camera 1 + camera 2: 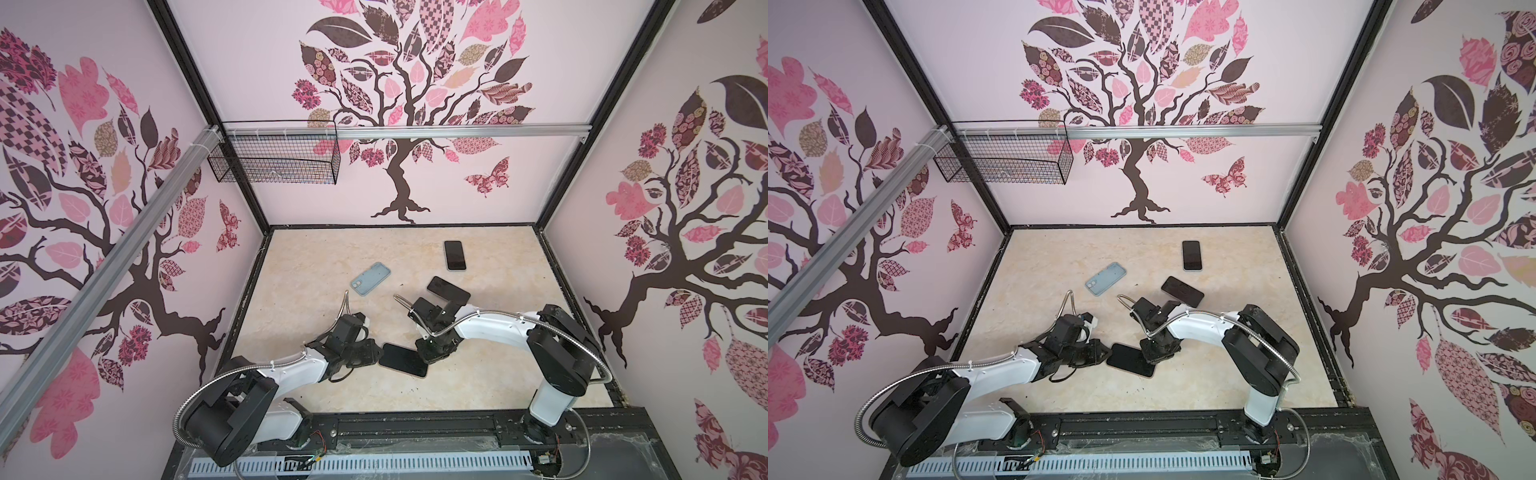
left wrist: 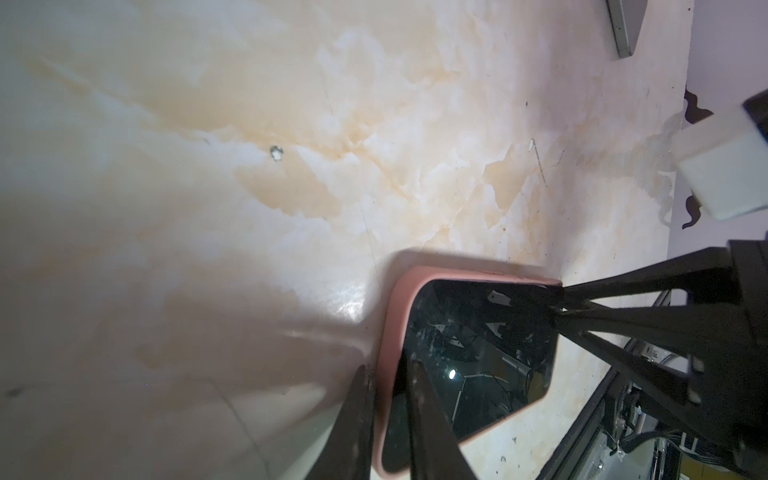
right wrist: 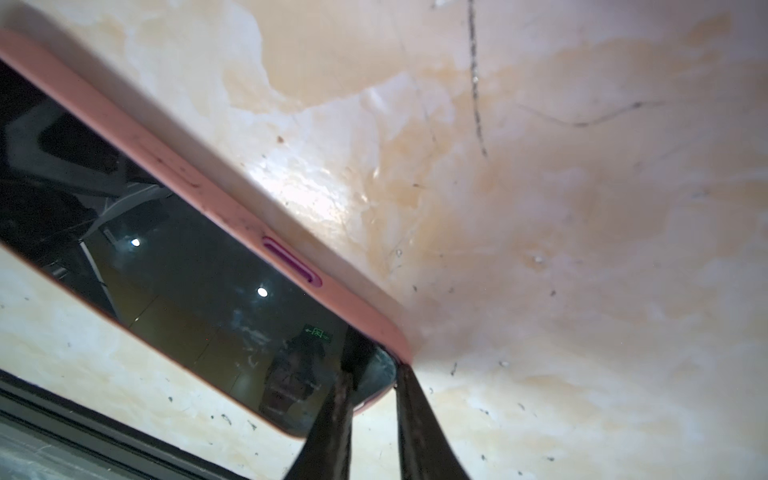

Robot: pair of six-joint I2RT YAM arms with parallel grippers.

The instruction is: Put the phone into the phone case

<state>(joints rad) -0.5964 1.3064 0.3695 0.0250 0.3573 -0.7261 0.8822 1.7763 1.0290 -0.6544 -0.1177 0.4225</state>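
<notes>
- The phone [image 1: 403,360] lies screen up inside the pink phone case [image 2: 388,353] on the counter [image 1: 498,365]. It is close to the near edge, about midway across, between the two tools.
- The left tool [image 1: 376,354] is clamped on the left end of the phone case. In the left wrist view one finger [image 2: 357,424] sits outside the rim and the other on the glass.
- The right tool [image 1: 424,360] is at the right end. Its fingers [image 3: 345,374] stand slightly apart astride a corner, one on the glass and one against the rim's outside. I cannot tell whether they pinch it.
- A pale blue case [image 1: 371,278] lies farther back, left of centre.
- One dark phone [image 1: 454,255] lies far back, right of centre, and a second dark phone [image 1: 449,292] lies just beyond the right arm.
</notes>
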